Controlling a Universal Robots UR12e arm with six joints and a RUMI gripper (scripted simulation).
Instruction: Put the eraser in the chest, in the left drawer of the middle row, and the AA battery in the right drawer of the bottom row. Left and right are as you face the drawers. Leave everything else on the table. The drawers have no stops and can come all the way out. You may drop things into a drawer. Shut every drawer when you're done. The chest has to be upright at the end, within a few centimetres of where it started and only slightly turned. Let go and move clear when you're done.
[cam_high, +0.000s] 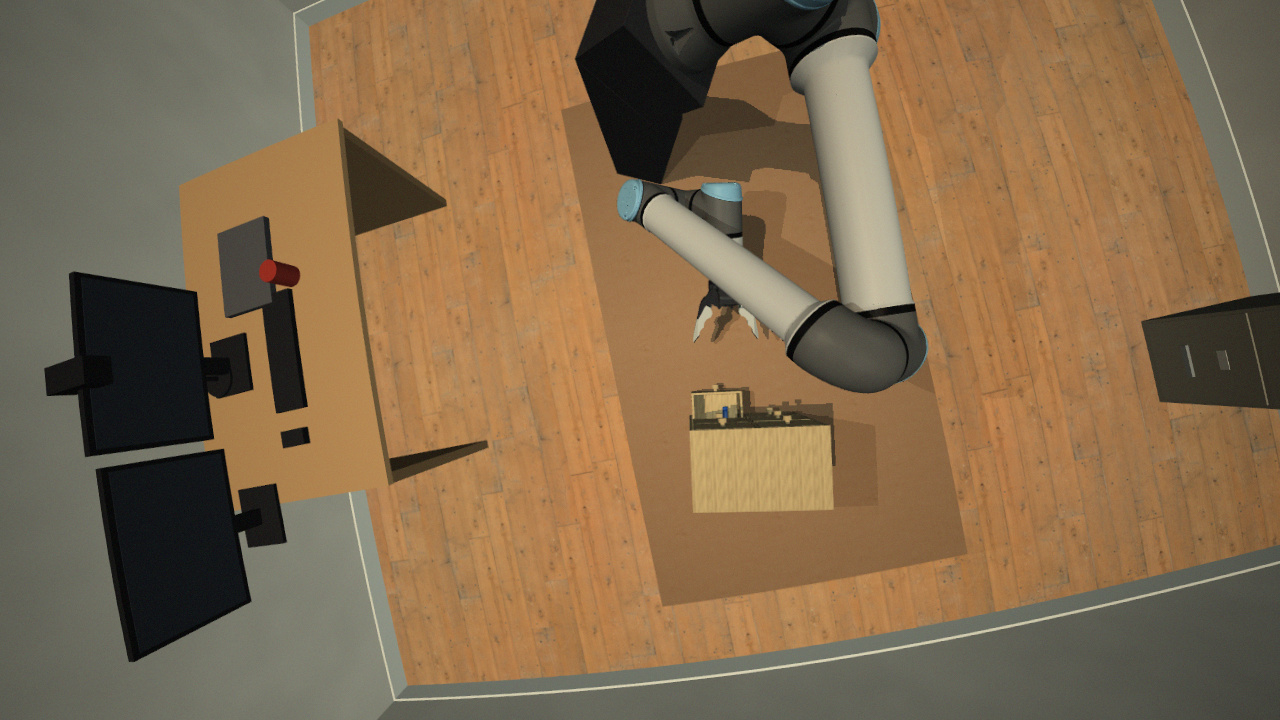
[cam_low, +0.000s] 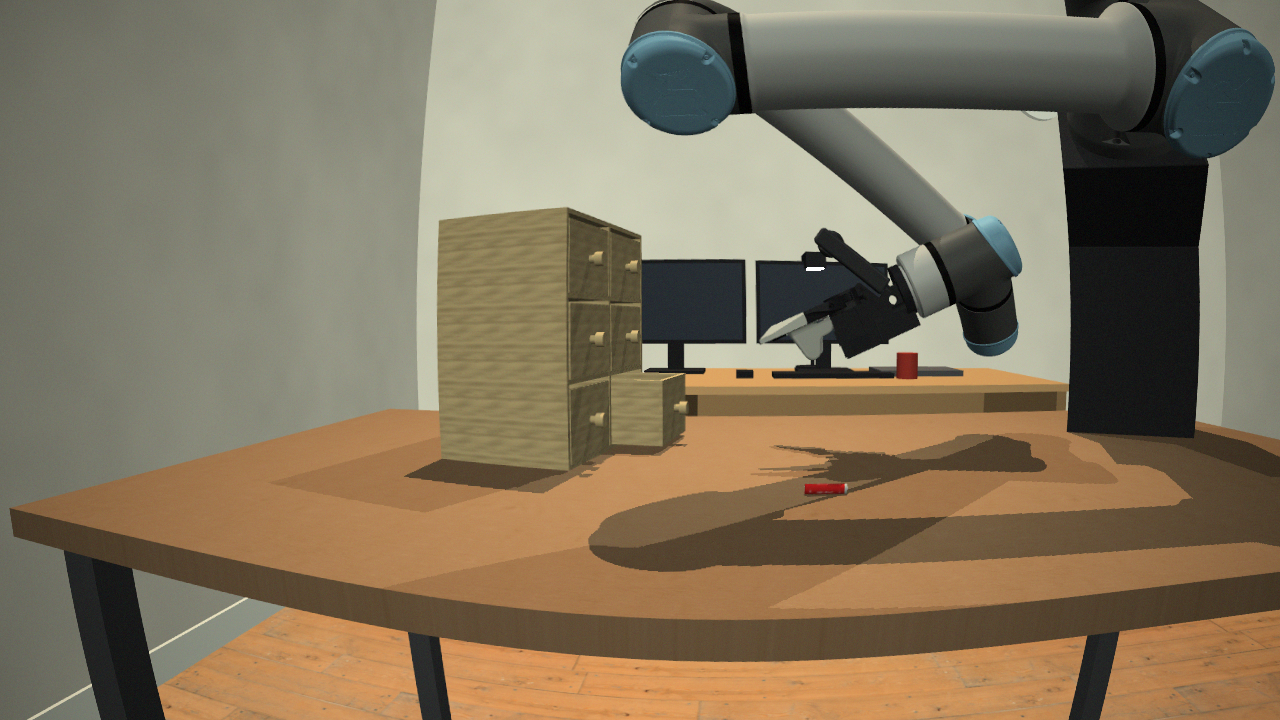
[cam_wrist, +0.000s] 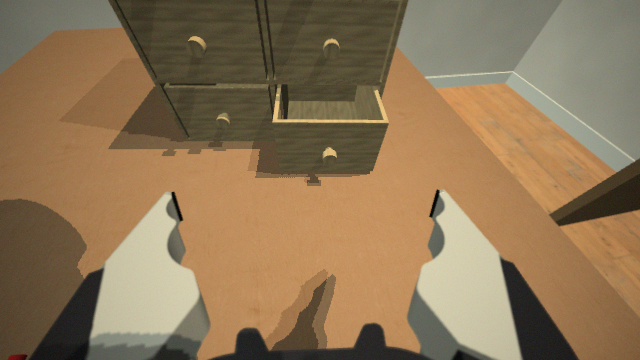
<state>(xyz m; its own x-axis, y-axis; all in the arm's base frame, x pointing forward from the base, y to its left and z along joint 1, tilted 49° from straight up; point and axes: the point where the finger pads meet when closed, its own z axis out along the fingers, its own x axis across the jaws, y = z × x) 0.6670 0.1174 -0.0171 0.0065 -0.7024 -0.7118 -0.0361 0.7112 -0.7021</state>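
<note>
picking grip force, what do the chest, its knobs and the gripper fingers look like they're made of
Chest: looks like pale, matte wood, going by the wavy grain lines on its side and drawer fronts.
Knobs: lighter, smooth round pegs, probably wood too, though no grain shows.
Gripper fingers: off-white, smooth and evenly coloured with dark tip edges, perhaps plastic or painted metal; the look leaves it open.

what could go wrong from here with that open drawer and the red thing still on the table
1. The bottom right drawer stands pulled out and has no stops; a clumsy push on its knob could shift or turn the chest instead of shutting it.
2. The open, empty gripper hangs above the table; the small red item lies low and thin, so the fingers may scrape the table or knock it away.
</note>
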